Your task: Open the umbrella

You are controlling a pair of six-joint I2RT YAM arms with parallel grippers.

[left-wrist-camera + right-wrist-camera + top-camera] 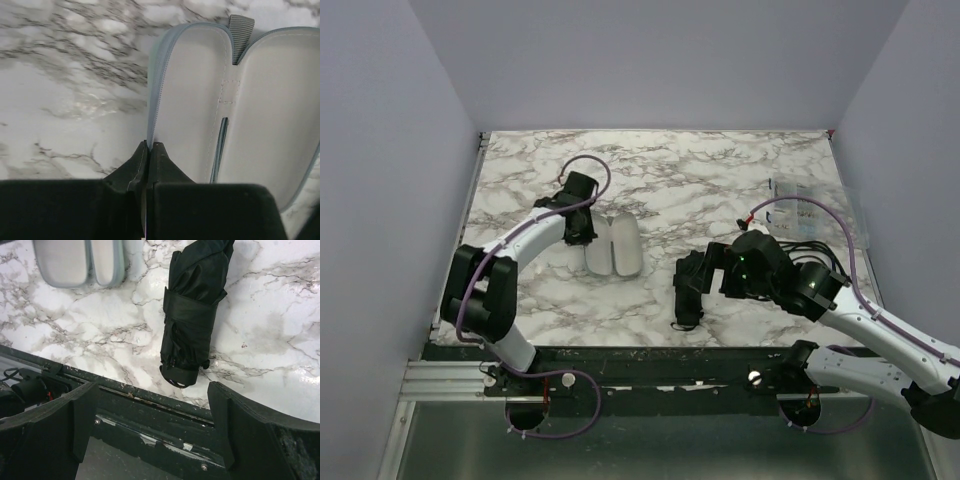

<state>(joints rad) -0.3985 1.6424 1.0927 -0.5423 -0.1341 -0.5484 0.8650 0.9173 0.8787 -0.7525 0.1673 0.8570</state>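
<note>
The umbrella (686, 305) (192, 315) lies folded and strapped on the marble table, its round end pointing at the near edge. My right gripper (705, 272) (152, 422) hovers over that near edge, open wide, and nothing sits between its fingers (82, 420). The umbrella's end is just beyond the fingertips and apart from them. My left gripper (582, 232) (149, 146) is shut on the blue-grey rim of the pale green clamshell case (615, 245) (265, 100), which lies opened flat.
A clear plastic box (812, 198) stands at the back right, with a coiled black cable (802, 238) in front of it. The black rail (150, 400) of the table's near edge runs under my right gripper. Walls close in the table on three sides.
</note>
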